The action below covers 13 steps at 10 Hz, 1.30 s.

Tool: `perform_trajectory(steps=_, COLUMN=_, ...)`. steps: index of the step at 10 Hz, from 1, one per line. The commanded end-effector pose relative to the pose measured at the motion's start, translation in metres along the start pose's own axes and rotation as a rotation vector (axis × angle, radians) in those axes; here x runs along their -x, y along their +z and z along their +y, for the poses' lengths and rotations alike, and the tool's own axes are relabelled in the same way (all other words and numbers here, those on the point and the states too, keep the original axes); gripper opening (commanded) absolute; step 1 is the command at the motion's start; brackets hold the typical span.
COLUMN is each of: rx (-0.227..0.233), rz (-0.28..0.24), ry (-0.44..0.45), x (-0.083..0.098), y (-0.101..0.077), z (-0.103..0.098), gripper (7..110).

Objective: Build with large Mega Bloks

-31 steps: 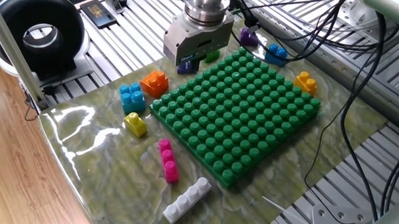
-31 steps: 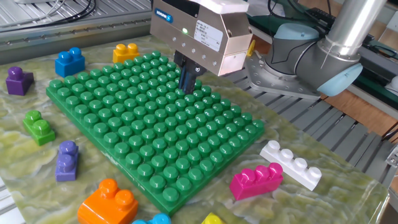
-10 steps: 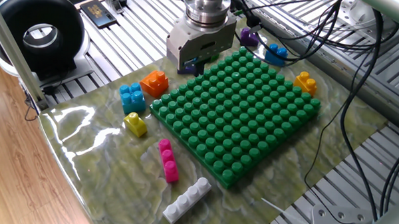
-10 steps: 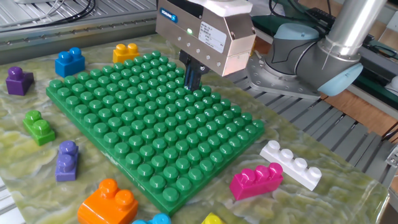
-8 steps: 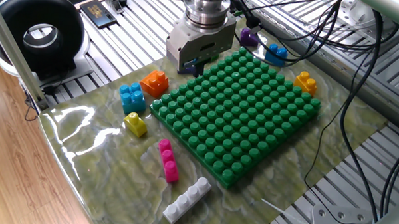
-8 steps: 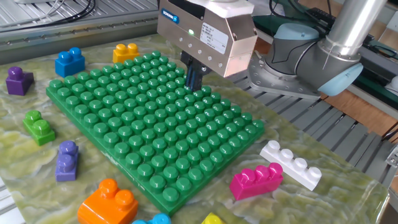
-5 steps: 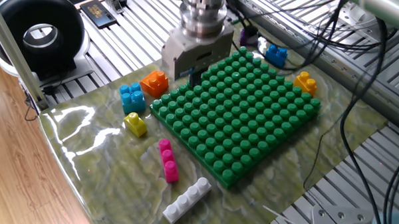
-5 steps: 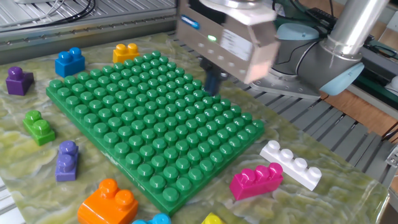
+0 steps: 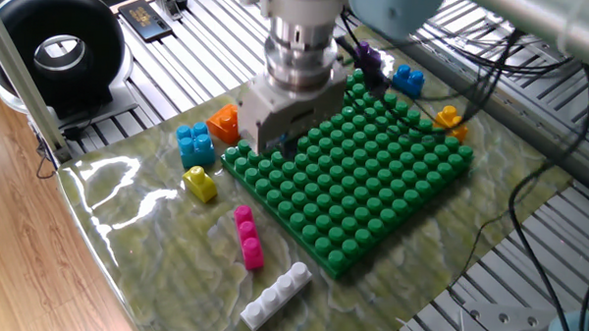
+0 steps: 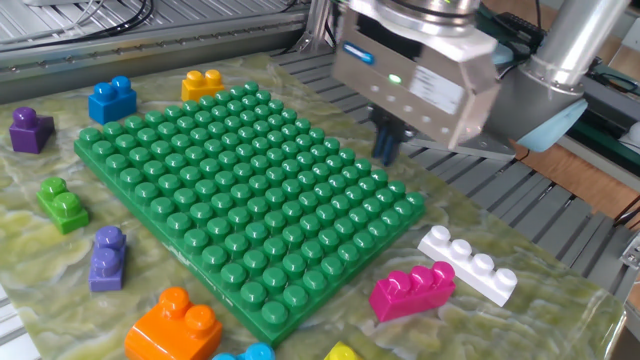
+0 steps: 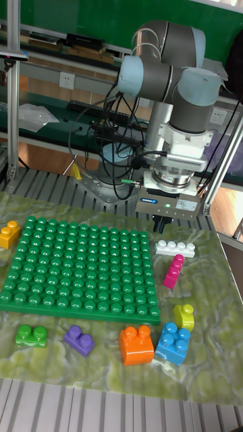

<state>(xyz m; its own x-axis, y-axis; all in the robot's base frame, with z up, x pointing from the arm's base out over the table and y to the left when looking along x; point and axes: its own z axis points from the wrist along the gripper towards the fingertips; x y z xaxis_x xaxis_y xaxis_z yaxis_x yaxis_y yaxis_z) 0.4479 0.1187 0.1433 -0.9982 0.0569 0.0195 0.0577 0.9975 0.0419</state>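
The green baseplate (image 9: 363, 173) (image 10: 230, 215) (image 11: 81, 270) has bare studs. The large Mega Bloks lie loose around it: white (image 9: 275, 296) (image 10: 468, 262) (image 11: 175, 248), pink (image 9: 248, 238) (image 10: 412, 290) (image 11: 173, 271), yellow (image 9: 201, 184) (image 11: 183, 316), blue (image 9: 194, 144) (image 11: 173, 343), orange (image 9: 223, 122) (image 10: 175, 325) (image 11: 137, 344) and purple (image 10: 107, 258) (image 11: 81, 339). My gripper (image 9: 278, 145) (image 10: 387, 142) (image 11: 160, 223) hangs blurred over the plate's edge, just behind the white brick. Its fingers sit close together and hold nothing.
More bricks lie on the far sides of the plate: a green one (image 10: 62, 203) (image 11: 32, 335), a dark purple one (image 10: 30, 128) (image 9: 367, 58), a dark blue one (image 10: 112, 98) (image 9: 408, 79) and a yellow-orange one (image 10: 203, 83) (image 11: 9, 234). Cables (image 9: 531, 144) trail over the slatted table.
The gripper has swung away from the plate's back edge, along its side, toward the end where the white and pink bricks lie. It stays empty. No brick has moved.
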Motion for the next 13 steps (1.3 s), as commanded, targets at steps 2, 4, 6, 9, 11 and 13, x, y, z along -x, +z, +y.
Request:
perform_trajectory(steps=2, rx=0.042, rz=0.001, ry=-0.004, x=-0.035, y=0.007, z=0.015, gripper=7)
perform_trajectory(steps=4, rx=0.024, rz=0.000, ry=-0.016, x=-0.049, y=0.007, z=0.010, gripper=7)
perform_trajectory(steps=6, rx=0.019, rz=-0.002, ry=-0.039, x=-0.058, y=0.007, z=0.012, gripper=7)
perform_trajectory(steps=9, rx=0.027, rz=-0.011, ry=-0.062, x=-0.044, y=0.004, z=0.013, gripper=7)
perform_trajectory(steps=11, rx=-0.028, rz=-0.013, ry=-0.055, x=-0.043, y=0.004, z=0.000, gripper=7)
perform_trajectory(steps=13, rx=0.035, rz=-0.060, ry=-0.158, x=-0.032, y=0.003, z=0.016, gripper=7)
